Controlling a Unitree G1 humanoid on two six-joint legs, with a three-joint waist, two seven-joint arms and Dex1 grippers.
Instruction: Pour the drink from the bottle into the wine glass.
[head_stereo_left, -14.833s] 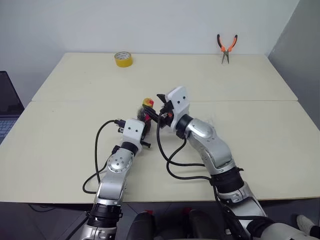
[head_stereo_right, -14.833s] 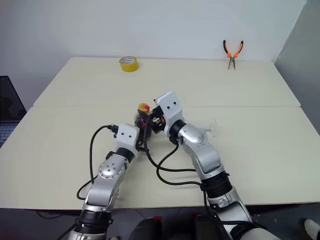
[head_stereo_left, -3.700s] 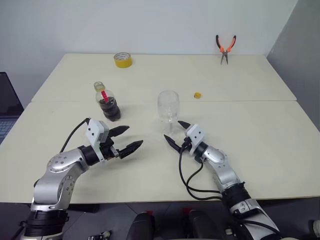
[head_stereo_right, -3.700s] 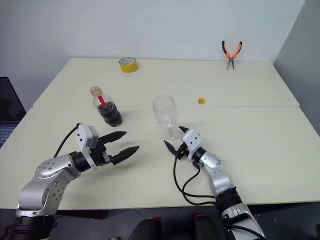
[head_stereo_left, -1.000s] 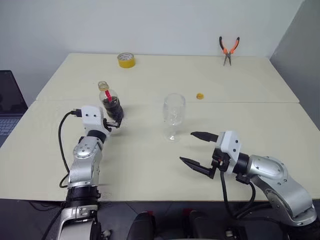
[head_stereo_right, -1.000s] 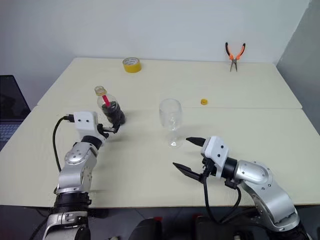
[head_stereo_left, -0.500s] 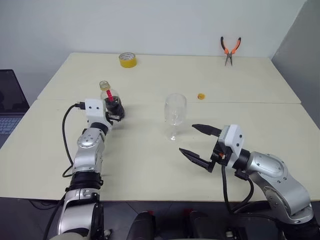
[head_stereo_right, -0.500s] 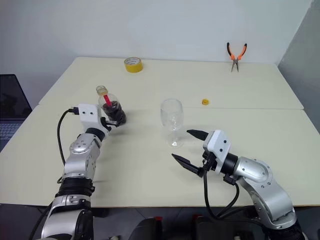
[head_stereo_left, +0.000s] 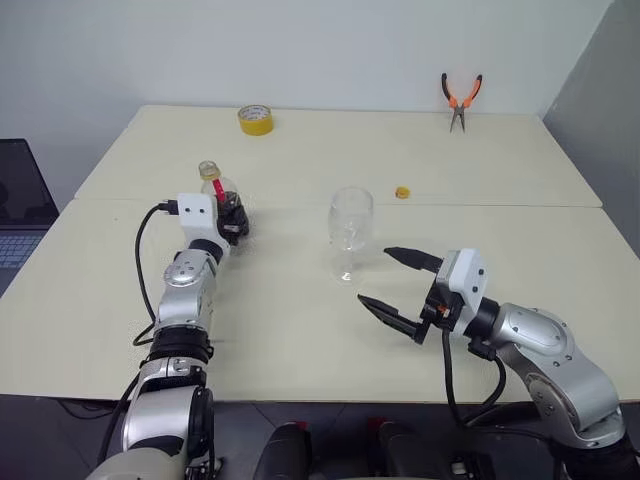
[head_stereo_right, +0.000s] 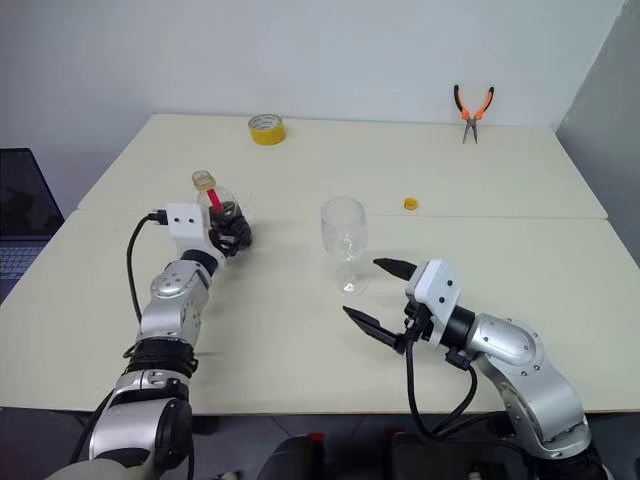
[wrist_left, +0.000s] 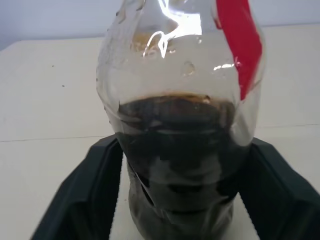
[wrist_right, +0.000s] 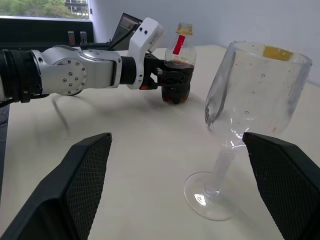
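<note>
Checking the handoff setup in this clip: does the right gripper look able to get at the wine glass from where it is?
Probably yes. The right gripper is open, pointing toward the wine glass, which stands upright just beyond its fingertips with only bare table between them. The bottle and left gripper are well off to the side.

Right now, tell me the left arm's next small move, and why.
Probably finish closing the jaws of the left gripper on the small clear plastic bottle of dark cola, then lift it. The jaws flank its lower body, it stands uncapped on the table, and the clear stemmed wine glass is empty.
</note>
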